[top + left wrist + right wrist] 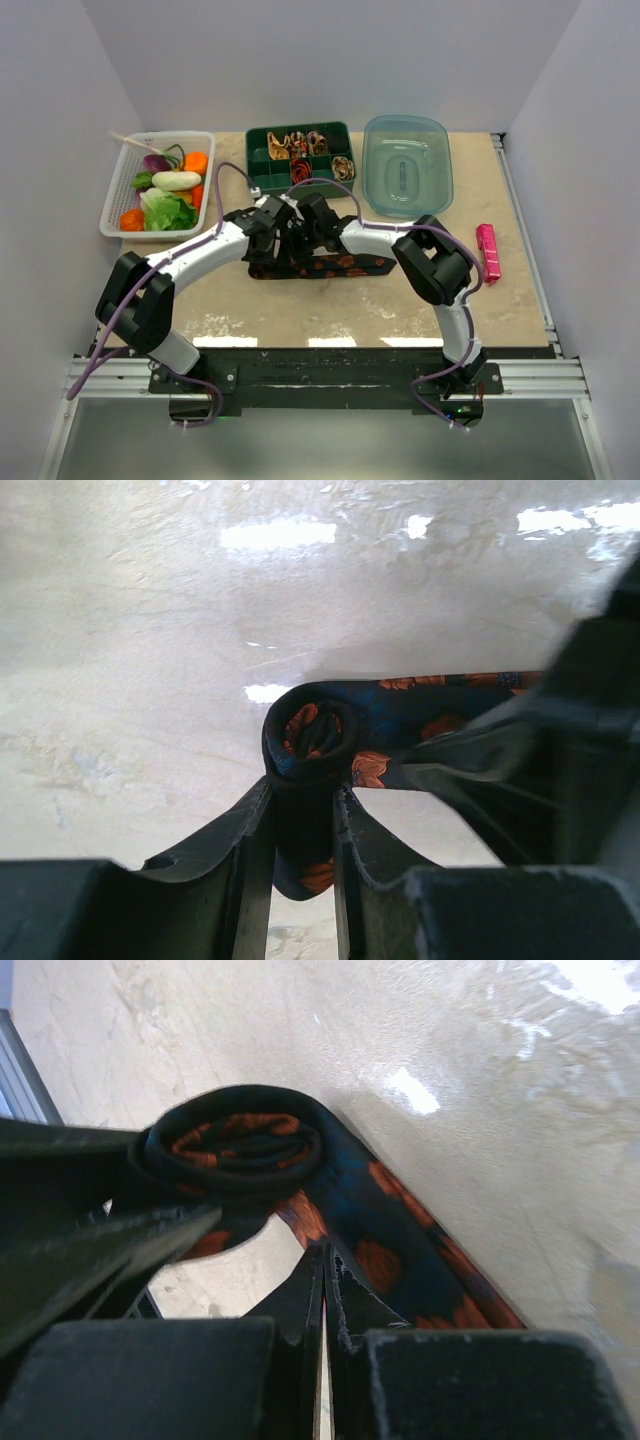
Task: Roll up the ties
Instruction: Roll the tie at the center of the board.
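step: rolling 1 tie point(340, 265), mid-frame on counter point(300, 315) | left pincer point(303, 798) part-closed, clamps tie's rolled end | right pincer point(322, 1260) fully closed, empty | next: likely wind along flat tail

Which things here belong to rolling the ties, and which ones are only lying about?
For the job:
- dark tie with orange spots, coiled at one end
- left hand, pinching that coil
- right hand, shut
- rolled ties in the green compartment tray

Lying about:
- white basket of vegetables
- clear bluish container
- pink bar
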`<act>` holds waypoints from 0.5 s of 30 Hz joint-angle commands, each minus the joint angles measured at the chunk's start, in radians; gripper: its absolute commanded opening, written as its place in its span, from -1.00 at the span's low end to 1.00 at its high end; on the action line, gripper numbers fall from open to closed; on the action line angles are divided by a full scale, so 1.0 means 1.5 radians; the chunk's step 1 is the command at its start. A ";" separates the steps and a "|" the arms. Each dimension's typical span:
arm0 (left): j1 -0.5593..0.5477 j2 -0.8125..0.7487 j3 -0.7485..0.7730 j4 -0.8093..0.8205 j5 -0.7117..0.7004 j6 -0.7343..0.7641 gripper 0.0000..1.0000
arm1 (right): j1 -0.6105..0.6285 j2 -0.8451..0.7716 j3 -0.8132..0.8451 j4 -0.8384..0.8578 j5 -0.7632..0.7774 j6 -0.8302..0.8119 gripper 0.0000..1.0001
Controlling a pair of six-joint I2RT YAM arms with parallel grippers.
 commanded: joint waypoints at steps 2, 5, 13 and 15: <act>-0.003 -0.006 0.032 -0.041 -0.069 -0.015 -1.00 | -0.026 -0.071 -0.024 0.016 0.007 -0.016 -1.00; -0.002 0.007 0.044 -0.067 -0.089 -0.016 -1.00 | -0.039 -0.084 -0.031 0.013 0.012 -0.018 -1.00; -0.007 0.048 0.049 -0.115 -0.140 -0.046 -1.00 | -0.068 -0.103 -0.049 0.006 0.023 -0.025 -1.00; -0.012 0.054 0.051 -0.121 -0.150 -0.052 -1.00 | -0.073 -0.104 -0.053 0.007 0.025 -0.026 -1.00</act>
